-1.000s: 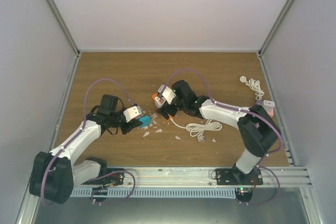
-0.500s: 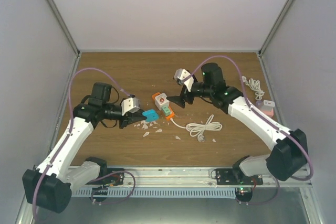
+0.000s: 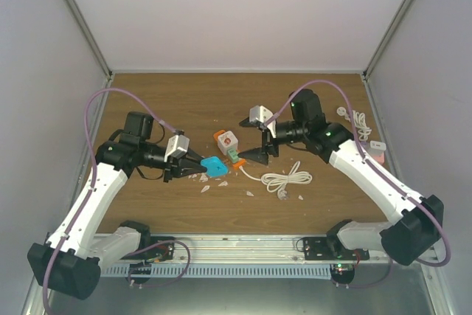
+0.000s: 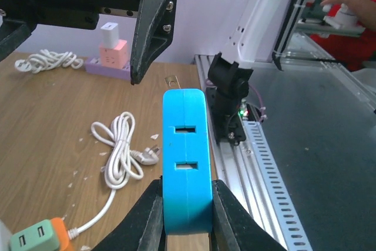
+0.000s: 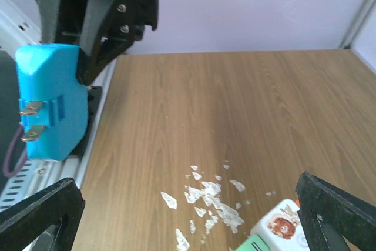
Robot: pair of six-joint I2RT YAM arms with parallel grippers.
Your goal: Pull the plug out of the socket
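My left pincer [image 3: 196, 165] is clamped on the blue plug [image 3: 214, 167], whose prongs are bare and clear of the socket strip [image 3: 229, 147]. Seen from above, the strip lies on the counter [image 3: 162, 101] just beside the plug, at its 1 o'clock. My right pincer [image 3: 254, 139] stands wide and holds nothing, at the strip's 3 o'clock. A coiled white cord [image 3: 287, 180] lies at the strip's 4 o'clock, and white flakes [image 3: 210, 184] litter the wood at the plug's 6 o'clock.

One blue plug [image 3: 214, 167], two sockets [image 3: 234, 154], two cords [image 3: 287, 180]
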